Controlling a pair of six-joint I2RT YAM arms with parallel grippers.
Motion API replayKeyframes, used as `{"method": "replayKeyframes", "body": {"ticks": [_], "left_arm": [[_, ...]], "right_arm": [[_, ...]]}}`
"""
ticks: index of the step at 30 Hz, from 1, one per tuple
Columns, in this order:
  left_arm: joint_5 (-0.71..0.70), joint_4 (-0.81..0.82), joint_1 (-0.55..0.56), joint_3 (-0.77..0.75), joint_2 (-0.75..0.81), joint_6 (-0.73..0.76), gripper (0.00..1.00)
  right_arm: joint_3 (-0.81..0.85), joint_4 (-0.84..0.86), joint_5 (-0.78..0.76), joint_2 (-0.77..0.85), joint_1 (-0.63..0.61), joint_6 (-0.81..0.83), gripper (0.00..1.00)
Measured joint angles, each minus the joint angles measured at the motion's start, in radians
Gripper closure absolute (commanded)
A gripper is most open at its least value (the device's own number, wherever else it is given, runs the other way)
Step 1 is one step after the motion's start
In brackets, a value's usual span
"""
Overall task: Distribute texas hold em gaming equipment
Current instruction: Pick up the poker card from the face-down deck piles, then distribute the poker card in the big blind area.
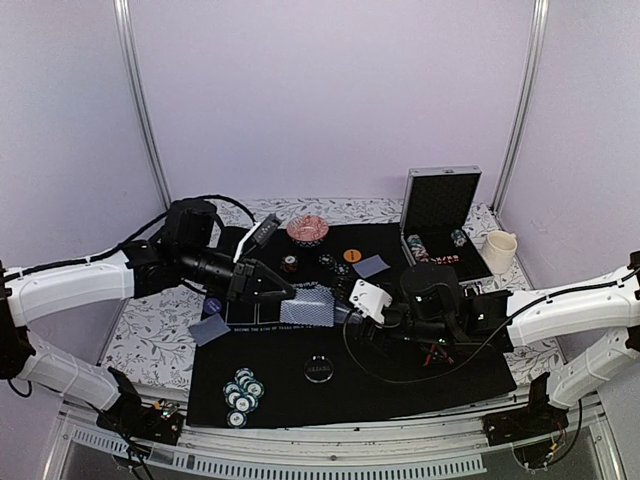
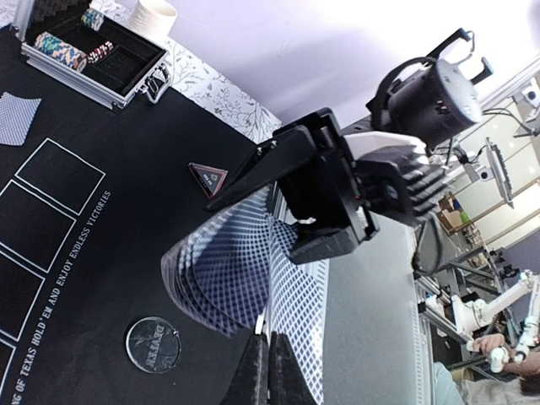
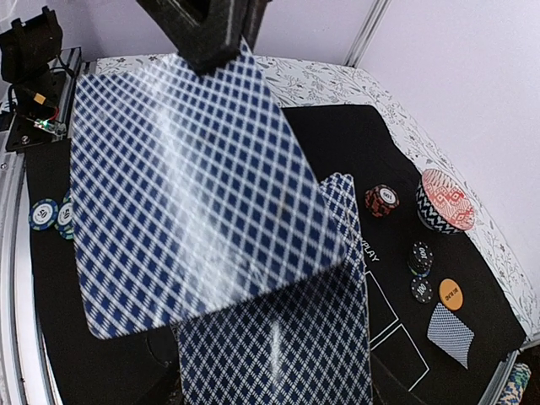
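Note:
Over the middle of the black mat [image 1: 420, 385], my right gripper [image 1: 352, 306] is shut on a fanned deck of blue-backed cards [image 2: 215, 274]. My left gripper [image 2: 268, 336] is shut on the edge of one card [image 2: 299, 337] at the fan's side. That card [image 3: 194, 194] covers much of the upper part of the right wrist view, with the deck [image 3: 278, 346] showing below it. Single cards [image 1: 210, 328] [image 1: 372, 265] lie on the mat. Teal chips [image 1: 243, 395] sit near the front. A red chip [image 3: 381, 200], black chips [image 3: 420, 257], an orange button [image 3: 450, 294], a clear round button [image 2: 153, 344] and a red-edged triangle [image 2: 207, 178] also lie there.
An open silver case [image 1: 440, 215] with chips inside stands at the back right, a cream cup [image 1: 498, 250] beside it. A red-patterned bowl [image 1: 307, 230] sits at the mat's far edge. Cables trail from both arms over the mat.

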State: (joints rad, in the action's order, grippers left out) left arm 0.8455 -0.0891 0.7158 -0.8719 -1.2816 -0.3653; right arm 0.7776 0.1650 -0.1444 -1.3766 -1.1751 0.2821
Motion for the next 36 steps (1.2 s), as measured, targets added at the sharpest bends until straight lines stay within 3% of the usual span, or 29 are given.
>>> {"method": "replayKeyframes", "body": {"ticks": [12, 18, 28, 36], "left_arm": [[0.0, 0.157, -0.098, 0.037, 0.049, -0.135, 1.0], [-0.109, 0.291, -0.142, 0.047, 0.009, -0.211, 1.0], [-0.282, 0.546, -0.141, 0.009, -0.363, -0.425, 1.0], [-0.399, 0.721, -0.069, -0.239, -0.728, -0.552, 1.0]], "right_arm": [[-0.038, 0.02, -0.064, 0.009, 0.052, -0.062, 0.52], [-0.04, 0.014, -0.113, 0.011, 0.088, -0.107, 0.52], [-0.054, -0.021, -0.169, 0.064, 0.111, -0.148, 0.52], [-0.061, -0.049, -0.187, 0.098, 0.111, -0.159, 0.52]]}}
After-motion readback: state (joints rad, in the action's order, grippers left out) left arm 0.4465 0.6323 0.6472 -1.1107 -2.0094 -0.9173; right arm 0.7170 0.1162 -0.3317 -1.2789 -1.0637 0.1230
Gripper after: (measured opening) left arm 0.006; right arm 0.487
